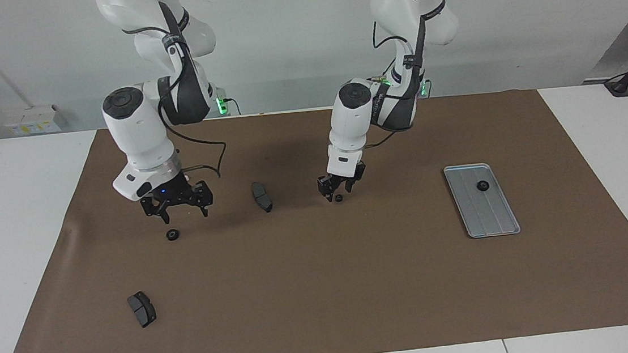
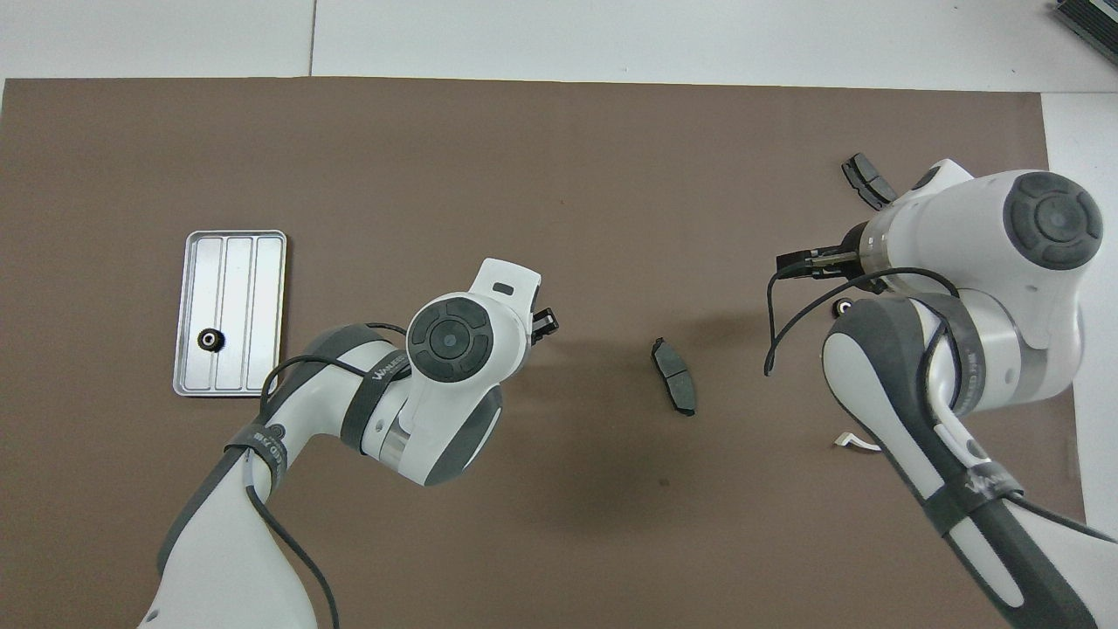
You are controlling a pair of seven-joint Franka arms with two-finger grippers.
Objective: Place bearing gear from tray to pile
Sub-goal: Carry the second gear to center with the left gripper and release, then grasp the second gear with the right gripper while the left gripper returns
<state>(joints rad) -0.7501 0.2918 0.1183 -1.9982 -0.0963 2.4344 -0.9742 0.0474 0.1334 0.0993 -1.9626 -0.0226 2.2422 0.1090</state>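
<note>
Small black round bearing gear (image 1: 338, 198) lying on brown mat (image 1: 324, 289) at left gripper's (image 1: 338, 187) parted fingertips, another gear (image 1: 483, 185) in ridged silver-grey metal tray (image 1: 491, 223), right gripper (image 1: 179, 209) spread wide, empty, above third gear (image 1: 172, 234).

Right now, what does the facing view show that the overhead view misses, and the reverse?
Facing only: a small gear at the tip of the left end effector; overhead, that arm covers it.
Overhead only: the white bracket, peeking out beside the right arm.
Both: the tray with the tray gear on it, the middle pad, the farther pad (partly covered overhead), and a loose gear on the mat below the right end effector.
</note>
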